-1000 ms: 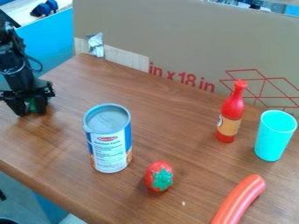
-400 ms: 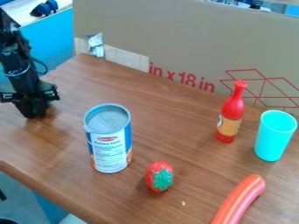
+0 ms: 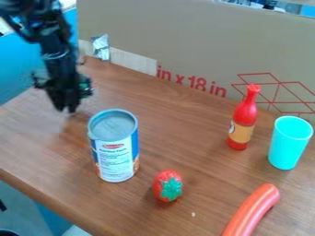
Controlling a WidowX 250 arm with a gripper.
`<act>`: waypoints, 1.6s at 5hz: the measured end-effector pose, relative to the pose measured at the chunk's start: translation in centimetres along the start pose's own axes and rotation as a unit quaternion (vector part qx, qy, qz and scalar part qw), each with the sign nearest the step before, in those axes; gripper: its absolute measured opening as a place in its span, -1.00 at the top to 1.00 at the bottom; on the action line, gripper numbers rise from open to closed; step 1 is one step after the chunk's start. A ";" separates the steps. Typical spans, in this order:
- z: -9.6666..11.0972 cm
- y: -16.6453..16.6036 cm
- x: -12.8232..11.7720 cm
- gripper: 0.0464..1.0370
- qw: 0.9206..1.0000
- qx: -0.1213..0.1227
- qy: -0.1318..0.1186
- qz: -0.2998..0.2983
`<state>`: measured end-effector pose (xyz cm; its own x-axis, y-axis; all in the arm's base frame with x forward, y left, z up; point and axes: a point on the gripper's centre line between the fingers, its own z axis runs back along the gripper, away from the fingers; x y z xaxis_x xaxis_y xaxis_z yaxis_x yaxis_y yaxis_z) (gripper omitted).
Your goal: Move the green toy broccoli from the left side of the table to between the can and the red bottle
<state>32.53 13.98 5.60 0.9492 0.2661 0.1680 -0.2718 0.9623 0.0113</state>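
Note:
The black gripper (image 3: 66, 107) hangs over the left part of the wooden table, pointing down and somewhat blurred. A small green patch shows on the right side of its body; whether anything is held is unclear. Nearest to it is a blue and white can (image 3: 115, 154), upright to its lower right, with a grey lid. A red strawberry-like toy with green leaves (image 3: 167, 186) lies right of the can's base. Farther right, a red bottle (image 3: 243, 120) with an orange label stands beside a turquoise cup (image 3: 289, 143). An orange-red sausage toy (image 3: 252, 211) lies at the bottom right.
A large cardboard panel (image 3: 184, 41) with red print rises along the table's back edge. A silvery strip (image 3: 100, 48) is stuck to it near the left end. The wooden table's (image 3: 184, 115) front edge slants down from the left toward the bottom.
The arm and gripper have moved to the right and slightly toward the back, coming closer to the can. The can, strawberry toy, bottle, cup and sausage toy have stayed in place.

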 end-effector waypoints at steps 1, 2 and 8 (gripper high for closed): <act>2.0 -3.3 1.2 0.44 0.999 -0.021 -0.015 -0.039; 2.6 -5.0 2.6 0.44 0.997 -0.026 -0.047 -0.047; -2.5 -14.7 6.4 0.44 0.994 -0.001 -0.002 -0.109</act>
<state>42.97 1.69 4.06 0.9848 0.0514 0.1659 -0.0599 0.9971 0.0468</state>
